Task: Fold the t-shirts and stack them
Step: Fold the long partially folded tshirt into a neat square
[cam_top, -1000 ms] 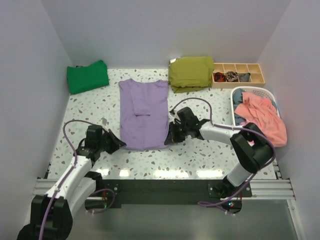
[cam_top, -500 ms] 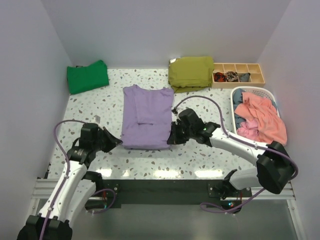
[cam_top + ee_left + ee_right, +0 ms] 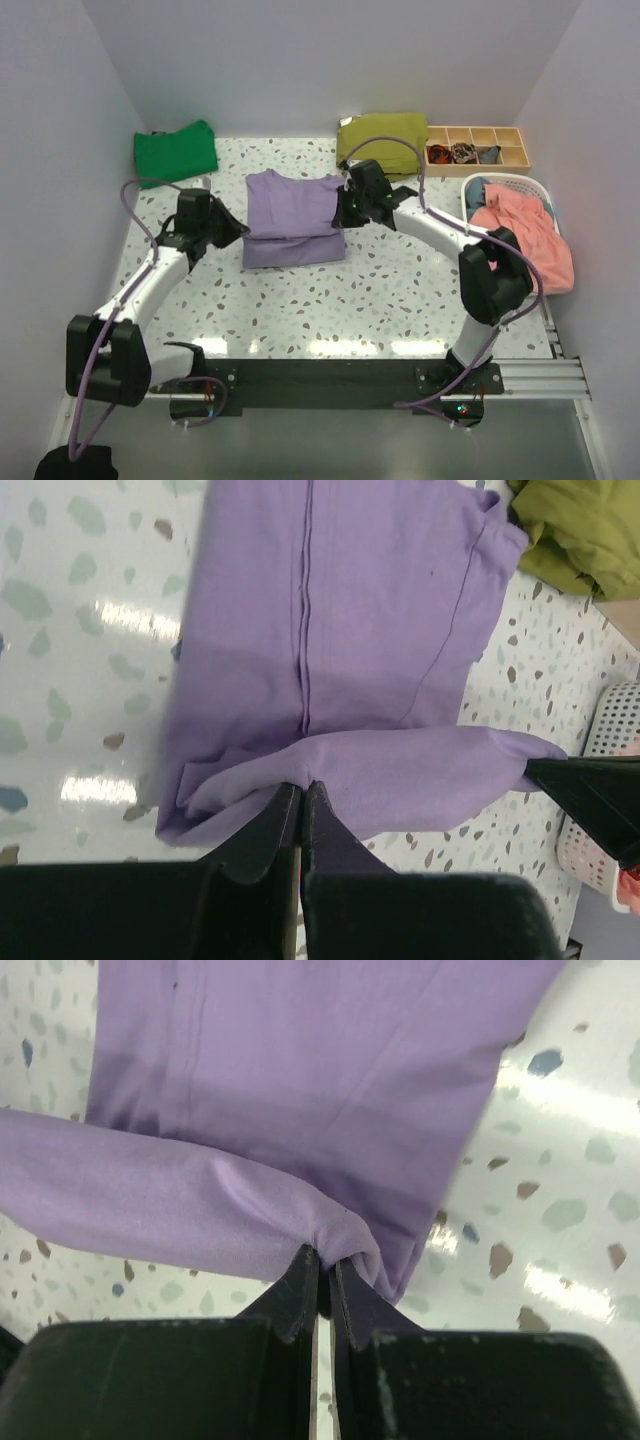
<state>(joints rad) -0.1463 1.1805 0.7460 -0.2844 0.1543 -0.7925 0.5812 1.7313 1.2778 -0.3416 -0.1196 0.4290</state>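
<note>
lavender t-shirt [image 3: 290, 200]: stretched between both grippers, body flat beyond the fingertips; soft, light, limp (likely to sag mid-span)
left gripper [image 3: 302, 792]: clamped on the folded hem's left corner
right gripper [image 3: 322, 1257]: clamped on its right corner
hold: both corners, evenly taut

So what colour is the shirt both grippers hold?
The shirt is plain lavender, clearest in the left wrist view.

Robot lab cell: plain white walls [image 3: 320, 70] enclose a speckled table [image 3: 400, 290]
</note>
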